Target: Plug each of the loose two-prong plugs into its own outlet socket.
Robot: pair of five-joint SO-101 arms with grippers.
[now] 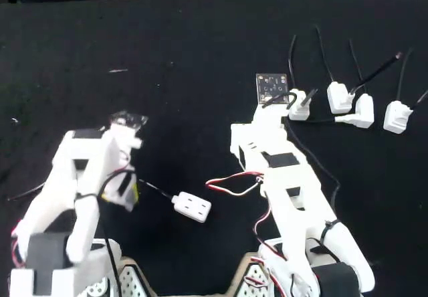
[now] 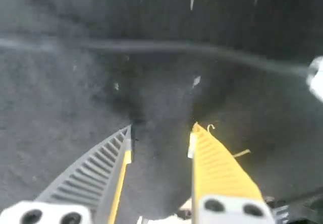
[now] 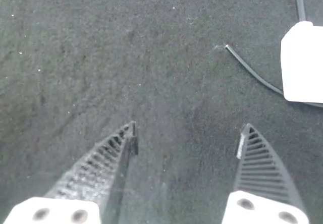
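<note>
A white outlet strip (image 1: 192, 206) lies on the black cloth between the two arms, its thin black cable (image 1: 154, 188) running off to the left. My left gripper (image 1: 129, 191) hovers just left of it. In the left wrist view this gripper (image 2: 161, 128) is open over bare cloth, with the cable (image 2: 166, 46) crossing ahead and a white edge of the strip (image 2: 317, 77) to one side. Several white two-prong plugs (image 1: 339, 97) lie loose at the far right. My right gripper (image 1: 255, 124) sits beside the nearest plug (image 1: 299, 106). In its own view it (image 3: 190, 128) is open and holds nothing, the plug (image 3: 303, 62) apart from it.
Black leads (image 1: 321, 49) trail from the plugs toward the table's far edge. Red and white arm wires (image 1: 231, 184) loop just right of the outlet strip. Wide black cloth (image 1: 187, 56) spreads across the far left and middle.
</note>
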